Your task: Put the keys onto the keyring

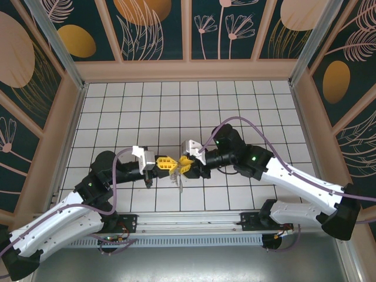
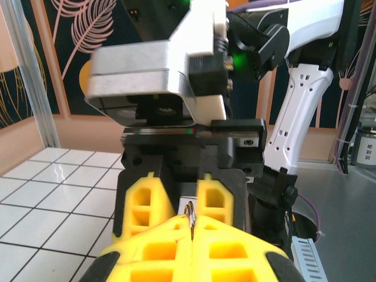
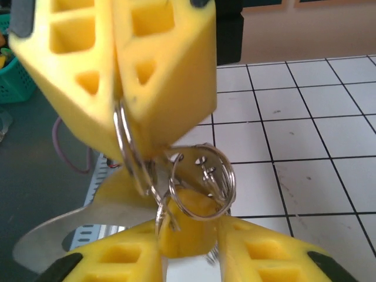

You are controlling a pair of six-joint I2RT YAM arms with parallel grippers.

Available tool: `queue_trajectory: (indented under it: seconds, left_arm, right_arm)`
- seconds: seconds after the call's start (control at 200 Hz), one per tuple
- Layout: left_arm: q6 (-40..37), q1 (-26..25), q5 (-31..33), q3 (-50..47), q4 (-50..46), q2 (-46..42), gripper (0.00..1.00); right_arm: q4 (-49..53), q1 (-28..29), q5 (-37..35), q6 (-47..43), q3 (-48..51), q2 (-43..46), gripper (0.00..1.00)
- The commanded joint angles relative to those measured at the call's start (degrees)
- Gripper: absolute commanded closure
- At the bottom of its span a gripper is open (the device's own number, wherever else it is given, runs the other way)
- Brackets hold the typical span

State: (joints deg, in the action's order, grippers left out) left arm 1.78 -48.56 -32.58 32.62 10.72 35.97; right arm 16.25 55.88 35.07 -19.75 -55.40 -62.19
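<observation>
Both grippers meet tip to tip above the tiled surface (image 1: 235, 106), near the middle of its near edge. The left gripper (image 1: 167, 164) is clamped tight on the keyring (image 3: 202, 182), whose steel coils hang just beside its yellow fingertips. The right gripper (image 1: 187, 167) stands narrow against the ring. A flat silver key (image 3: 59, 232) juts out beside it, but I cannot tell whether its fingers grip anything.

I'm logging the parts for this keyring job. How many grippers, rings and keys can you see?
Grippers: 2, left gripper and right gripper
Rings: 2, clamped ring and hanging ring
Keys: 1 that I can make out, key
Total: 5
</observation>
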Motion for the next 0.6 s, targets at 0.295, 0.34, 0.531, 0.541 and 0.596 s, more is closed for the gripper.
queue_trajectory:
  seconds: [0.295, 0.34, 0.531, 0.541, 0.596]
  left_arm:
    - [1.3, -0.2, -2.2, -0.2, 4.9, -0.7, 1.0]
    - [1.4, -0.2, -2.3, -0.2, 5.1, -0.7, 1.0]
    - [1.8, -0.2, -2.8, -0.3, 5.3, -0.7, 1.0]
    - [1.8, -0.2, -2.8, -0.3, 5.3, -0.7, 1.0]
    - [1.8, -0.2, -3.0, -0.4, 5.4, -0.6, 1.0]
  right_arm:
    - [-3.4, 0.2, -0.5, 1.0, 0.7, 8.8, 0.65]
    - [-4.1, 0.3, -0.4, 1.0, 0.5, 8.3, 0.66]
    - [-6.5, 0.2, 0.5, 1.3, 0.1, 6.2, 0.68]
    - [-6.7, 0.2, 0.5, 1.4, 0.0, 6.2, 0.68]
    - [-7.9, 0.2, 0.3, 1.6, 0.2, 6.0, 0.68]
